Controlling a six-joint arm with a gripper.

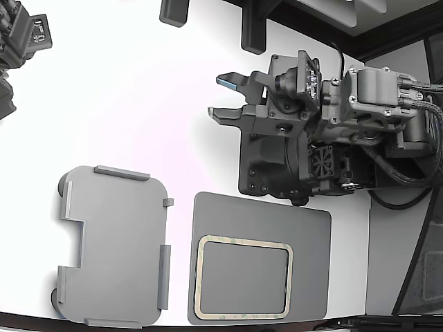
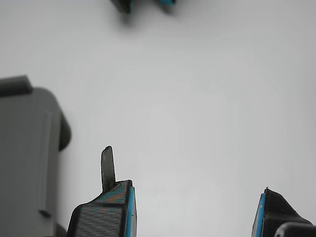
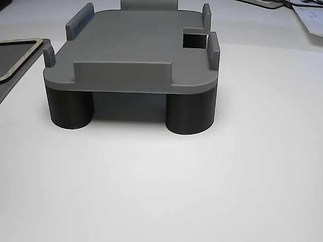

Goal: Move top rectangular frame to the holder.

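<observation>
With the frame [image 1: 243, 279] untouched on its mat [image 1: 261, 221], the released claw [image 1: 223, 97] hovers above the bare worktop [image 1: 124, 90] and must next reach the frame before the holder [image 1: 114, 245].

Frame [image 1: 243, 279] on mat [image 1: 311, 235], exterior-view right of holder [image 1: 114, 245]

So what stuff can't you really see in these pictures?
- Holder: in the wrist view the picture's edge cuts most of it off.
- Rectangular frame: in the other view only a corner shows; the edge cuts the rest.
- Tool: in the wrist view only its two open fingertips show.
- Dark blurry shapes at the wrist view's edge: too blurred to name.
- Holder's legs: hidden under its top in the exterior view.
</observation>
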